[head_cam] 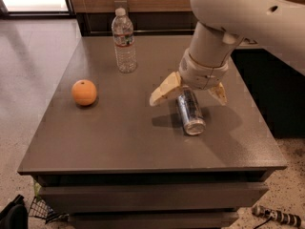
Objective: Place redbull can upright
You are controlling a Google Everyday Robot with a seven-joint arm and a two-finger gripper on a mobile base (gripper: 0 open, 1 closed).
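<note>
Two pale fingers of the hand stood spread wide apart, gripping nothing. Just beneath the hand, between them, the can lay on its side on the worktop. An orange and an upright water bottle stood well apart from it.

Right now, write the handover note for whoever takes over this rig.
End effector: open, low over the table right of centre, fingers spread to either side of the redbull can.
Redbull can: on its side, appears to rest on the table, silver end toward the front edge.
Done: nothing visible; the can is not upright.
Left: grip the can, lift, turn it vertical, set it down, release.
Nearby: water bottle upright at the back, orange at the left, both apart from the can.
</note>
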